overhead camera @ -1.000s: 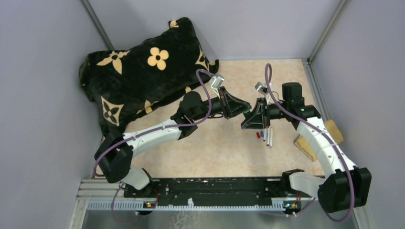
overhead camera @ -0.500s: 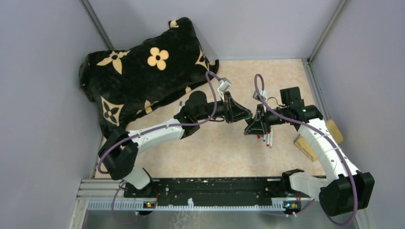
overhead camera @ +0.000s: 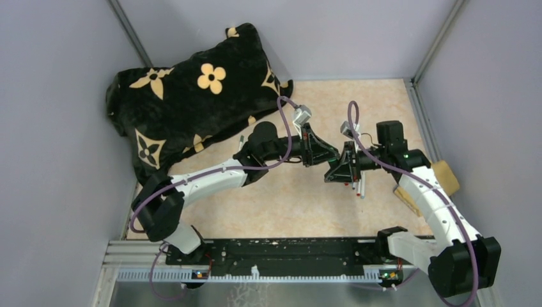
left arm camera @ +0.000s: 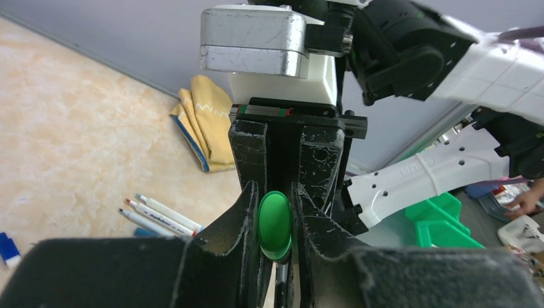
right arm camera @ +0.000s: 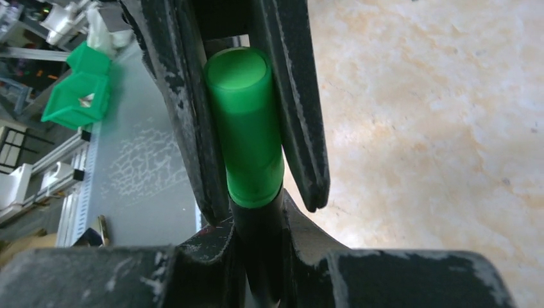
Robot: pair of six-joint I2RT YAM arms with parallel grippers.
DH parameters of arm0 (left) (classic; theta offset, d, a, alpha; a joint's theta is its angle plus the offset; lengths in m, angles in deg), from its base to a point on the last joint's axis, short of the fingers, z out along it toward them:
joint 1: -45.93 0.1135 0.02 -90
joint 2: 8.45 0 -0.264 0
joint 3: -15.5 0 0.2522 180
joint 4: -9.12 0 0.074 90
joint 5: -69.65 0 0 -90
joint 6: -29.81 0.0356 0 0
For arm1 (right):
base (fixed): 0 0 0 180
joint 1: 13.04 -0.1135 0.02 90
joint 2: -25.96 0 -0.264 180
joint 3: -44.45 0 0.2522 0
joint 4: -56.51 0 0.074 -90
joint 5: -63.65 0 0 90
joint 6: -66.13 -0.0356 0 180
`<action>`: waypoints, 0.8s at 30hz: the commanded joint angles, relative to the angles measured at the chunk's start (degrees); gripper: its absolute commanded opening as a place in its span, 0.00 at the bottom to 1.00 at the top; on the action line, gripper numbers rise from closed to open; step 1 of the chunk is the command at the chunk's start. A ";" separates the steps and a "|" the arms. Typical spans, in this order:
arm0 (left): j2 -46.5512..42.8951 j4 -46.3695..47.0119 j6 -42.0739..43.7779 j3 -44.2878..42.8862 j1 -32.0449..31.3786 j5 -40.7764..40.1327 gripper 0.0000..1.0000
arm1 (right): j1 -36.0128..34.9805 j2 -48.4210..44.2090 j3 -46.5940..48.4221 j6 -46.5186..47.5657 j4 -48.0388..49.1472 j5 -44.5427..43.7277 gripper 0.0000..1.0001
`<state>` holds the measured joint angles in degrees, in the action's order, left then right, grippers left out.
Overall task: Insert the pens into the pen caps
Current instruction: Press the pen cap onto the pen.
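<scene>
Green cap [right arm camera: 247,128] is pinched in my left pincer [left arm camera: 274,212], jaws narrow on its sides, and it sits over the end of the black pen [right arm camera: 255,269], which my right pincer [right arm camera: 260,231] grips by the barrel, both pincers nose to nose. Just below the right pincer a few white pens [left arm camera: 160,215] lie on the table [overhead camera: 287,204], folded yellow cloth beyond them, flowery pillow [overhead camera: 192,96] way behind the left pincer.

Pale lilac walls [overhead camera: 57,96] box in a beige marbled tabletop [overhead camera: 287,204]; a black flower-print cushion [overhead camera: 192,96] slumps in the far-left corner.
</scene>
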<state>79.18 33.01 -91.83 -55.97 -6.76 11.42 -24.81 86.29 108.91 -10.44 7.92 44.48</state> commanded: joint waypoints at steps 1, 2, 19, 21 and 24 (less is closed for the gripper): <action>6.96 -24.80 -0.52 3.59 -10.30 28.04 0.00 | 1.40 -0.17 9.19 3.39 12.04 -11.49 0.00; 7.50 -27.00 0.42 3.00 -10.29 28.43 0.00 | 1.36 -0.30 9.42 4.28 11.30 -12.06 0.00; 0.37 -14.23 -7.63 5.39 -11.55 14.73 0.00 | 2.96 -0.50 6.90 -3.23 16.61 -7.90 0.00; 2.46 -28.42 -0.79 -0.33 -12.56 12.06 0.00 | 3.06 -0.40 6.48 -5.87 18.82 -5.72 0.00; 4.98 -35.95 1.97 -2.53 -12.70 15.41 0.00 | 2.96 -0.33 9.11 -0.34 13.78 -11.47 0.00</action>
<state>79.49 25.21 -94.71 -58.66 -8.62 7.22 -23.85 85.46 107.95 -11.56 4.80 43.82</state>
